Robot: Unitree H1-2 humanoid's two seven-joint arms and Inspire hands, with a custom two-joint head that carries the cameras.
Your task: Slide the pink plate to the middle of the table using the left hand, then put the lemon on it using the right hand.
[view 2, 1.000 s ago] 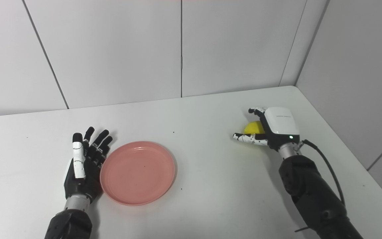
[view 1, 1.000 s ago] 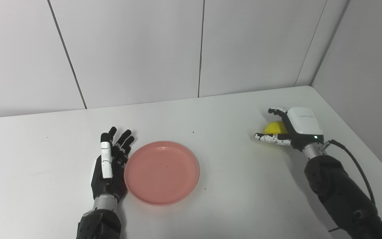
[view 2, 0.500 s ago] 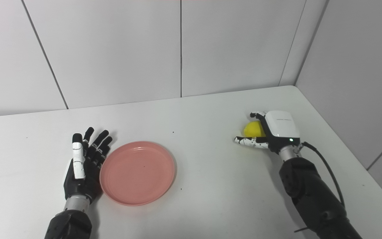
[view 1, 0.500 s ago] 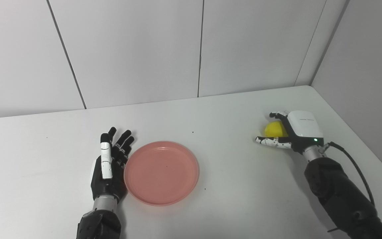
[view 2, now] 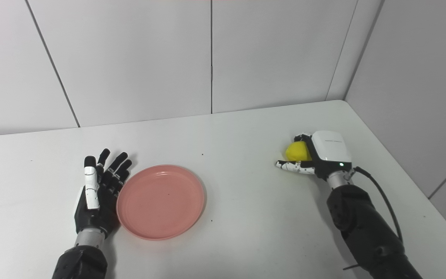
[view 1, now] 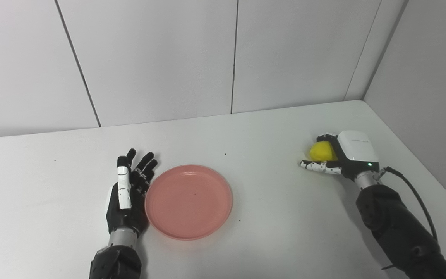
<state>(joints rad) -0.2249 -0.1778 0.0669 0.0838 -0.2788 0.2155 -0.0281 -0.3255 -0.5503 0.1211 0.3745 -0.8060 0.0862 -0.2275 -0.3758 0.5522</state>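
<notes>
- Two steps, the second in hand: my right hand (view 1: 343, 157) curls around the lemon (view 1: 322, 150)
- My left hand (view 1: 127, 193), fingers spread, rests beside the plate (view 1: 189, 201)
- Next I judge: firm grip, lift, carry to plate

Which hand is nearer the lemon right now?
Right. The right hand is wrapped around the lemon, while the left hand rests open beside the pink plate, far across the table.

the right hand (view 1: 347, 155) is covering the right side of the lemon (view 1: 321, 150), so the grip is staying unclear. both forearms are running off the bottom edge. the left hand (view 1: 127, 197) is hiding its own palm.
</notes>
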